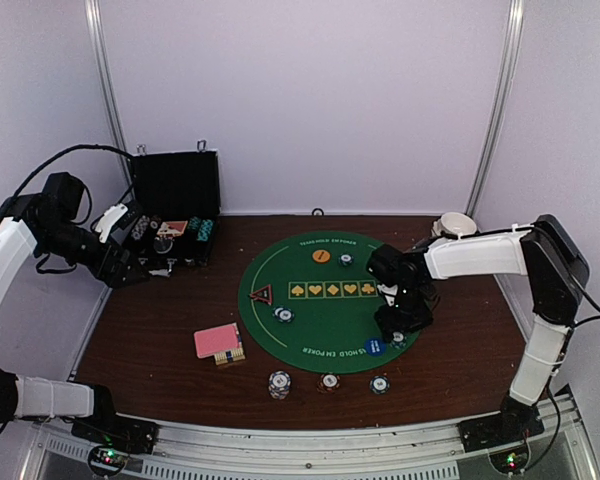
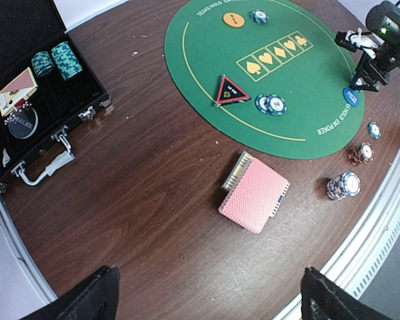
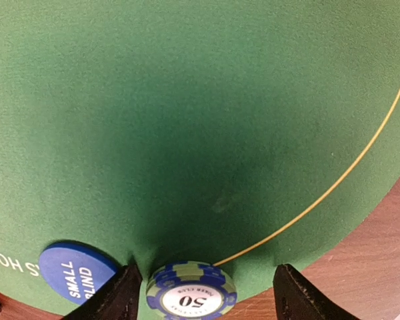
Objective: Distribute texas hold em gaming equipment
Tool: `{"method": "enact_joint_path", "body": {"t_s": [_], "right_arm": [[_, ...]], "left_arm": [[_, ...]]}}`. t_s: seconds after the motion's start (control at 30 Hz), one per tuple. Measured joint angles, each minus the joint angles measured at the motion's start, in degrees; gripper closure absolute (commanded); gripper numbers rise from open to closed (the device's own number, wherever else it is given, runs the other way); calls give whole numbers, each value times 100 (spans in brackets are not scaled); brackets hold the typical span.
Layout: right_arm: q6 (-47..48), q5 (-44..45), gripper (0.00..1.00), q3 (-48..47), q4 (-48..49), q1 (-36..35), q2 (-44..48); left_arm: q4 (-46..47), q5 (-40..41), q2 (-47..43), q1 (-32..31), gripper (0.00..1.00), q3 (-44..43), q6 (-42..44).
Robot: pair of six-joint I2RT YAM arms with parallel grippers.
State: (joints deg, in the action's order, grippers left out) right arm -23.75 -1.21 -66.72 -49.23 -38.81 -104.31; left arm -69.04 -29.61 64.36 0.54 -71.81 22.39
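Note:
My right gripper (image 1: 405, 322) is open low over the right rim of the green mat (image 1: 320, 300). A blue-edged "50" chip (image 3: 191, 298) lies flat between its fingers, close to the left finger (image 3: 117, 299). The blue marker disc (image 3: 77, 271) lies just left of it. On the mat are the orange disc (image 1: 321, 256), the red-black triangle (image 1: 261, 294) and a pair of chips (image 1: 283, 315). Pink-backed cards (image 1: 217, 341) lie left of the mat. My left gripper (image 2: 210, 300) is open and empty, high by the case.
The open black case (image 1: 175, 215) at the back left holds chip stacks (image 2: 53, 60) and cards. Three chip stacks (image 1: 279, 384), (image 1: 329, 381), (image 1: 380, 383) stand near the front edge. A white bowl (image 1: 457, 224) sits at the back right.

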Motion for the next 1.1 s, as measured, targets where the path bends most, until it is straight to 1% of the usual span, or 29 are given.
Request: {"method": "enact_joint_path", "body": {"t_s": [0.13, 0.23, 0.37, 0.47, 0.53, 0.6, 0.7, 0.9, 1.1], "right_arm": [[-4, 28, 30, -7, -61, -31, 160], [-4, 142, 29, -81, -208, -197, 470], [-31, 245, 25, -352, -382, -841, 870], [-81, 214, 21, -592, -455, -1486, 918], [-131, 184, 18, -778, -501, -2004, 846], [-173, 101, 16, -957, -527, -2374, 702], [-195, -31, 16, -1222, -516, -2761, 356], [-164, -225, 17, -1473, -487, -2879, -343], [-61, -350, 21, -1646, -455, -2879, -693]], "left_arm": [[-4, 0, 4, 0, 3, -7, 2], [-4, 2, 4, 0, 2, -11, 2], [-4, 4, 4, 0, 3, -13, 2], [-4, 4, 4, 0, 2, -20, 2], [-7, 7, 4, 0, 2, -20, 2], [-4, 11, 4, 0, 2, -20, 2], [-7, 11, 4, 0, 2, -20, 2], [-7, 9, 4, 0, 2, -33, 4], [-9, 9, 4, 0, 3, -46, 4]]}}
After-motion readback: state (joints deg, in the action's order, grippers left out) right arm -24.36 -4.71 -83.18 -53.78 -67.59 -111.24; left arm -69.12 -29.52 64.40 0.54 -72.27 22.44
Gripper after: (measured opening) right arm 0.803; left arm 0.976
